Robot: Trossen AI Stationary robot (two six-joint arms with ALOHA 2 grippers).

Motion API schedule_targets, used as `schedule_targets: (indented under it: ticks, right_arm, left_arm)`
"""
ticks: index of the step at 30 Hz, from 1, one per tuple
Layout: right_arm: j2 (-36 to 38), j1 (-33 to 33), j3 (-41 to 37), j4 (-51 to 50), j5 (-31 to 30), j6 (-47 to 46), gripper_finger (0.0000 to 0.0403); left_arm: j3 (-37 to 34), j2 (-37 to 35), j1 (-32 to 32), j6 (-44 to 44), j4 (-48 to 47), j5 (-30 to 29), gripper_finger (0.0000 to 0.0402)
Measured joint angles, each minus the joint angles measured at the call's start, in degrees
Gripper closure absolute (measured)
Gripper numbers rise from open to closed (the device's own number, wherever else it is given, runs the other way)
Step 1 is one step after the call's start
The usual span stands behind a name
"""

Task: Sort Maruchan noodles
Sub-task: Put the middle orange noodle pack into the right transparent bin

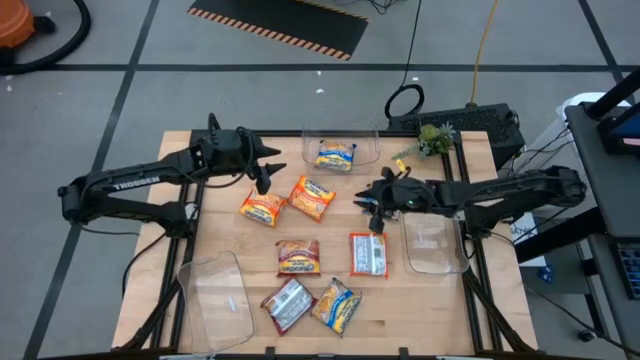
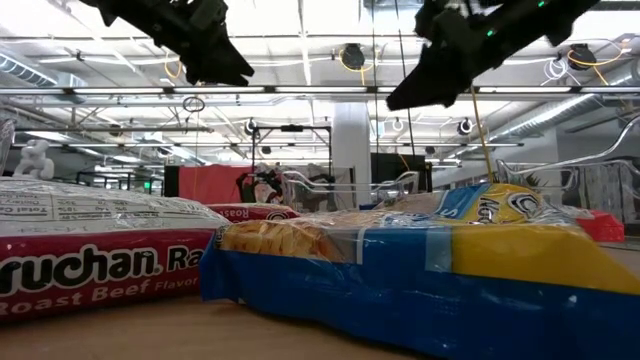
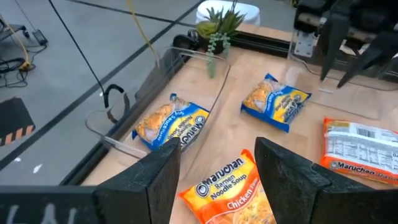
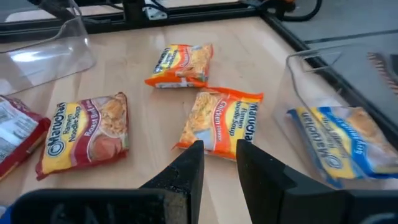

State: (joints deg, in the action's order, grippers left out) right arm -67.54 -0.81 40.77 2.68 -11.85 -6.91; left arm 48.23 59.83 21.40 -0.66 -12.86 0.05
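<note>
Left gripper [image 1: 268, 172] hovers above bench [image 1: 230, 240] near back bin [image 1: 340, 150], fingers [image 3: 163, 177] parted, empty. Right gripper [image 1: 372, 200] hangs over bench middle, fingers [image 4: 186, 171] narrowly apart, holding nothing.

One blue-yellow packet [image 1: 335, 156] inside back bin. Two orange packets [image 1: 312, 197] [image 1: 263, 208] just beside each other, between grippers. Red packet [image 1: 298, 257] and face-down packet [image 1: 368, 254] mid-bench. Near front edge: silver-brown packet [image 1: 288, 305], blue-yellow packet [image 1: 336, 305], possibly touching. Right bin [image 1: 433, 243] and front-left bin [image 1: 213, 300] look empty, hard to be sure. Small plant [image 1: 432, 139] at back corner.
</note>
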Motion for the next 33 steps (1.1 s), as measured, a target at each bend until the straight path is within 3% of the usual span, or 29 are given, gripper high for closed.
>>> schedule_targets:
  ticks: [6,16,33]
  right_arm:
    - [-8.9,-1.4,6.4,-4.0,3.0,1.6,0.0312]
    - [-20.9,-1.9,11.1,-5.8,3.0,12.8,0.0307]
    - [-32.2,-7.6,12.1,2.7,2.9,21.4,0.0225]
  left_arm:
    - [0.0,0.0,-0.9,-0.9,-0.3,0.0,0.0190]
    - [0.1,0.3,-2.0,-3.9,-2.5,0.0,0.0190]
    - [0.1,0.3,-4.3,-4.4,-10.1,-3.1,0.0190]
